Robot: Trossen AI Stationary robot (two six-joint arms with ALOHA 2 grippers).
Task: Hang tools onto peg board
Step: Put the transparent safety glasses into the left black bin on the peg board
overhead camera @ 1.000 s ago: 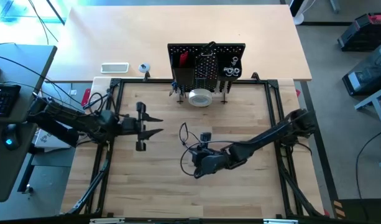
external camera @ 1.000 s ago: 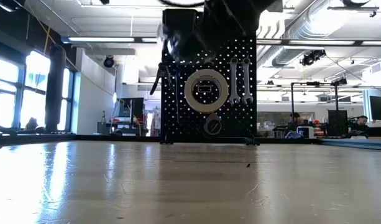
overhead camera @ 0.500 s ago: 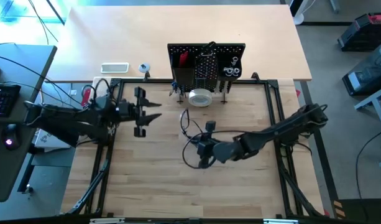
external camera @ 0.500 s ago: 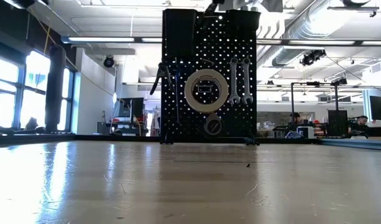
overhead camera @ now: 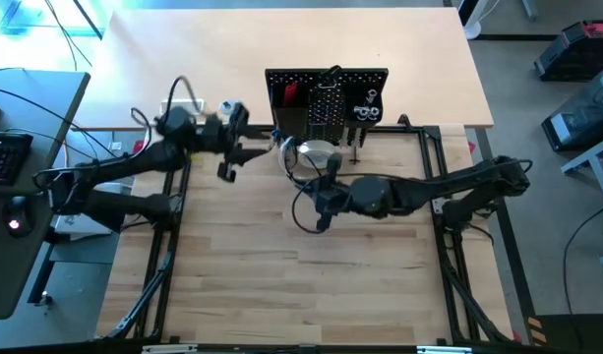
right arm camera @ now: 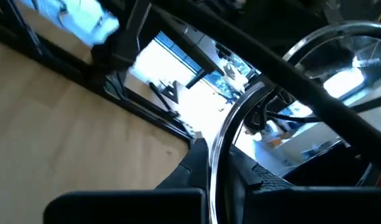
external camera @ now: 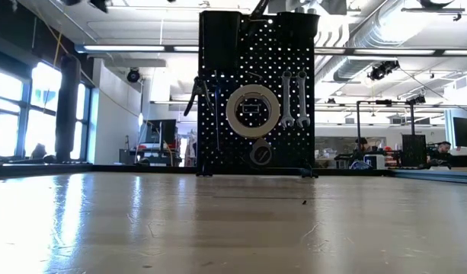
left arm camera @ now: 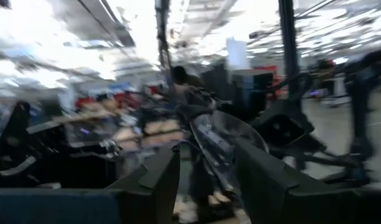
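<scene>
Non-task stuff: keyboard (overhead camera: 6, 157) at left edge, white rectangular item (overhead camera: 181, 106) upper left on the light table (overhead camera: 419, 49), black cases (overhead camera: 574, 49) on floor upper right.

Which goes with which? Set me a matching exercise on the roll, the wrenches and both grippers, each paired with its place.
Things:
1. roll
2. wrenches
3. left gripper
4. right gripper

Places:
A. over the table, in front of the board
B. hung at the board's middle
C. by the board's left end in the high view
D. hung beside the roll

Pairs: 1-B, 2-D, 3-C, 4-A
</scene>
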